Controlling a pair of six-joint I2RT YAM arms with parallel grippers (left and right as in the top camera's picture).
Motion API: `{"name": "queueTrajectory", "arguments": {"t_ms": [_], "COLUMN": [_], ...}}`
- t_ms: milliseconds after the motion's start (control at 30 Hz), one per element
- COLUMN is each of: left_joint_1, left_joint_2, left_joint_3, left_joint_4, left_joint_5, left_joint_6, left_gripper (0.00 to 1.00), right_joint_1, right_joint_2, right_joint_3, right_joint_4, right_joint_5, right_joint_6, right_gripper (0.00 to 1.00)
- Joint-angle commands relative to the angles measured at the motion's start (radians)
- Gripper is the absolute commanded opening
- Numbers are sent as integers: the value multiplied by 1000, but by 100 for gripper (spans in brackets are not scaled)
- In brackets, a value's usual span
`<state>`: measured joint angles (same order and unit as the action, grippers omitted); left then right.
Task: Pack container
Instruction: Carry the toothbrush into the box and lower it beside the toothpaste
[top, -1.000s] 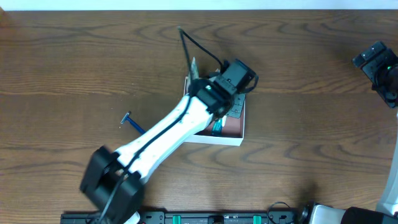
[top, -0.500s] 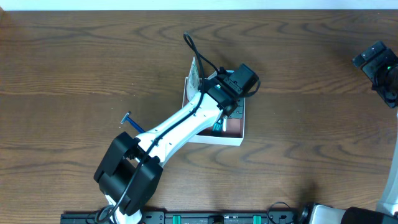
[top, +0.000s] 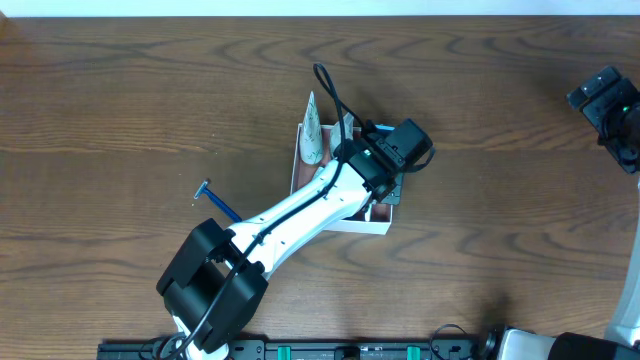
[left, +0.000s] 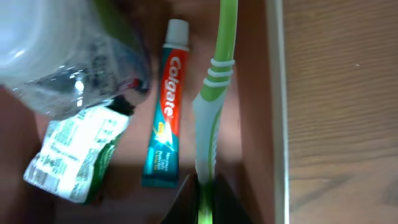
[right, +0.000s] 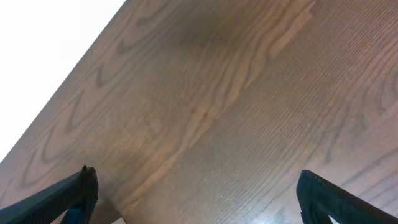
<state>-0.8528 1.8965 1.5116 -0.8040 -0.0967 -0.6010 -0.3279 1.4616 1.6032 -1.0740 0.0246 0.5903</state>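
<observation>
Overhead: container at frame centre, its interior masked by the left arm. Left wrist view: left end effector clamped on green toothbrush inside. Right wrist view: right end effector spread above bench.

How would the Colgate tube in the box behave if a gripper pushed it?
The Colgate tube looks small, so probably light and easy to slide. Its flat crimped end should keep it from rolling. It lies close beside the green toothbrush, so a push would likely nudge that too.
</observation>
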Motion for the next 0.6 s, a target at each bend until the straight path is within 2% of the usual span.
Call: {"name": "queueTrajectory", "arguments": {"t_ms": [0,567], "left_joint_1": [-1,-2], "left_joint_2": [10,11], "left_joint_3": [-18,-20], "left_joint_4": [-22,-29], "left_joint_5": [-24,-16], "left_joint_6": [-31,-33], "left_gripper": [6,6], "right_joint_1": [-6,-6], "right_joint_2": [-2,-2], "right_joint_3": [5,5], "right_joint_4": [0,0], "right_joint_5": [1,1], "right_joint_6": [-16,-16], "right_gripper": [99,99]}}
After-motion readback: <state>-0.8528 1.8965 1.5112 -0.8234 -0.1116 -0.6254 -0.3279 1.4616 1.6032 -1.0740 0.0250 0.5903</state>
